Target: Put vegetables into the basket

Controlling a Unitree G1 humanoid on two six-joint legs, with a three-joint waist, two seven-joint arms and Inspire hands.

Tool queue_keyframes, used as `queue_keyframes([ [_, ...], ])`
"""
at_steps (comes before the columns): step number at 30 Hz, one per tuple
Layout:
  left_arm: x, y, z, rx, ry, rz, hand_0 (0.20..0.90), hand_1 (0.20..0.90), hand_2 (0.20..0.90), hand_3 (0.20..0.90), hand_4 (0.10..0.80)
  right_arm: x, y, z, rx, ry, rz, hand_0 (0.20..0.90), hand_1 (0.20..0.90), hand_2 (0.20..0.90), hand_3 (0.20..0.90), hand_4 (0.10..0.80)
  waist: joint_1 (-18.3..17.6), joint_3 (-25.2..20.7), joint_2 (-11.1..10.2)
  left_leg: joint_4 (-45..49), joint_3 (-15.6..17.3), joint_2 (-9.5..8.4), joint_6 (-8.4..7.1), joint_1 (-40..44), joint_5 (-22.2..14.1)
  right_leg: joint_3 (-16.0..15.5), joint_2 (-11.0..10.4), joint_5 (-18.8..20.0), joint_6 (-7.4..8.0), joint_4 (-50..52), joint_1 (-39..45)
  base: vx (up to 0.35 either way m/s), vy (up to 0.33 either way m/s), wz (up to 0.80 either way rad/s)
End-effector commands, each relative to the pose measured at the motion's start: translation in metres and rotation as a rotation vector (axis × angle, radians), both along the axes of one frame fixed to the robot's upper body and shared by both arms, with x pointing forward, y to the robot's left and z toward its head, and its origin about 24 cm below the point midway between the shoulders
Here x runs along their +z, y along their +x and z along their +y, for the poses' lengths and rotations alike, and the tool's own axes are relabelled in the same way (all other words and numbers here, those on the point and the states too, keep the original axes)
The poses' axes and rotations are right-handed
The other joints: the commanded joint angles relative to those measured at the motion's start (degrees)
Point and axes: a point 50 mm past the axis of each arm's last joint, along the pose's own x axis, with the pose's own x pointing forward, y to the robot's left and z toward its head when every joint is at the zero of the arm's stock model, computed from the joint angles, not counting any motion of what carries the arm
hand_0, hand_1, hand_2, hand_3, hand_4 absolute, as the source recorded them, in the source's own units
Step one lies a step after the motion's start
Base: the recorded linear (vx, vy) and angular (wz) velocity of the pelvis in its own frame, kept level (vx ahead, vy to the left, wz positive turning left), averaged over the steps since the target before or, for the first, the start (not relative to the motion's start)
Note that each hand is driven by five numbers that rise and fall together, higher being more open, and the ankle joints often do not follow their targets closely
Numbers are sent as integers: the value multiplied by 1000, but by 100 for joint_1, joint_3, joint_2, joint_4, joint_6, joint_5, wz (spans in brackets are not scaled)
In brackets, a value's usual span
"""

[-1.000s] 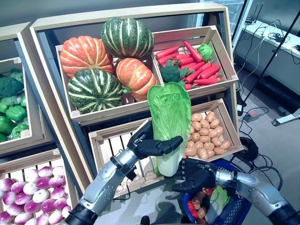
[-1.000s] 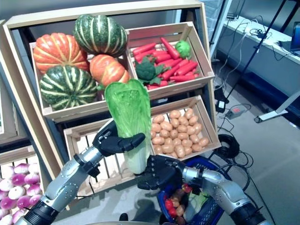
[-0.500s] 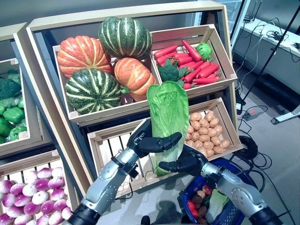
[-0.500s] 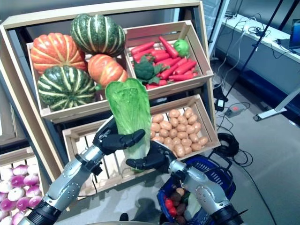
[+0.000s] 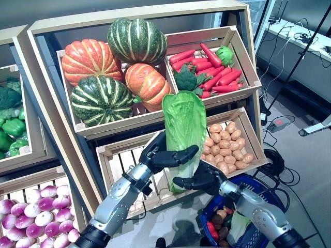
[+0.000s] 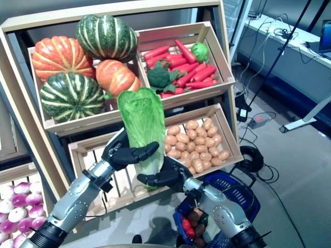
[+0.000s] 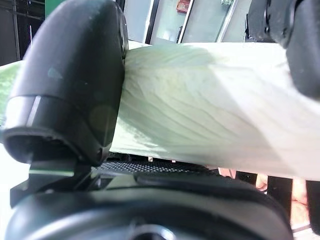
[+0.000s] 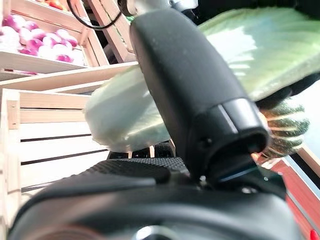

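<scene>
Wooden crates are stacked in tiers on a slanted light-wood produce shelf point(image 5: 134, 15), with grey floor and loose cables seen at the right.

Upper tier: orange and dark-green striped pumpkins point(image 5: 116, 67) are held in the crate on the robot's left; red carrots point(image 5: 217, 72) with a dark-green broccoli head point(image 5: 186, 78) are held in the crate beside it. Lower tier: small tan potatoes point(image 5: 227, 147) fill the crate on the robot's right; the slatted crate point(image 5: 121, 160) next to it lies behind the arms. Purple-and-white turnips point(image 5: 31, 212) and green peppers point(image 5: 13, 129) are seen on the neighbouring stand at far left.

A long, pale-green napa cabbage with a white stalk end point(image 5: 183, 132) is held upright in front of the lower crates, leaf end up, with its top overlapping the edge of the pumpkin crate.

Left robot hand point(image 5: 163, 155): curled round the cabbage's lower half, thumb across the front, fingers behind. Contact with the ribbed leaf surface is confirmed in the left wrist view.

Right robot hand point(image 5: 204, 178): placed at the white stalk end, just beneath the left robot hand. Its thumb is seen lying against the cabbage in the right wrist view; its fingers are still open behind the base.

A blue plastic shopping basket point(image 5: 258, 227) is seen below and to the robot's right of the cabbage, well apart from it, with mixed red, brown and green produce inside.
</scene>
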Motion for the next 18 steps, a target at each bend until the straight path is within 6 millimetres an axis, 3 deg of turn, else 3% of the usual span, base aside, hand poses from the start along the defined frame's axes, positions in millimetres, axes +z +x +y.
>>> queue_keyframes([
  [1, 35, 3, -32, -160, -79, -195, 300, 300, 300, 300, 400, 70, 26, 13, -104, 288, -278, 300, 300, 300, 300, 400, -36, -350, -270, 16, -150, 20, -67, 43, -357, -85, -504, -13, 330, 12, 281, 0, 0, 0],
  [10, 38, 3, -25, -116, -16, -247, 300, 300, 300, 300, 400, 63, 28, 0, -199, 207, -294, 300, 300, 300, 300, 400, -30, -350, -273, 16, -163, 4, -64, 33, -357, -81, -497, -13, 331, 12, 273, 0, 0, 0],
  [12, 40, 2, -21, -93, 5, -268, 354, 354, 354, 354, 436, 60, 27, -5, -247, 186, -292, 300, 300, 300, 300, 400, -29, -350, -270, 16, -158, 2, -65, 23, -358, -78, -491, -16, 329, 12, 263, 0, 0, 0],
  [13, 41, 2, -19, -80, 30, -291, 429, 429, 429, 429, 486, 58, 27, -9, -273, 166, -293, 300, 300, 300, 300, 400, -33, -346, -269, 16, -150, 4, -64, 25, -359, -81, -491, -16, 331, 12, 264, 0, 0, 0],
  [14, 43, 2, -16, -50, 69, -322, 566, 566, 566, 566, 577, 56, 26, -14, -310, 149, -290, 300, 300, 300, 300, 400, -44, -338, -265, 16, -145, 5, -62, 19, -354, -79, -489, -12, 333, 12, 256, 0, 0, 0],
  [15, 44, 1, -13, -26, 97, -340, 900, 900, 900, 900, 800, 55, 26, -17, -337, 143, -280, 300, 300, 300, 300, 400, -52, -333, -263, 16, -150, 4, -62, 10, -350, -76, -483, -9, 332, 12, 245, 0, 0, 0],
  [18, 48, 1, 6, 93, 181, -384, 900, 900, 900, 900, 800, 50, 21, -38, -462, 64, -296, 300, 300, 300, 300, 400, -74, -314, -261, 16, -140, 2, -63, -10, -346, -71, -464, -9, 329, 12, 216, 0, 0, 0],
])
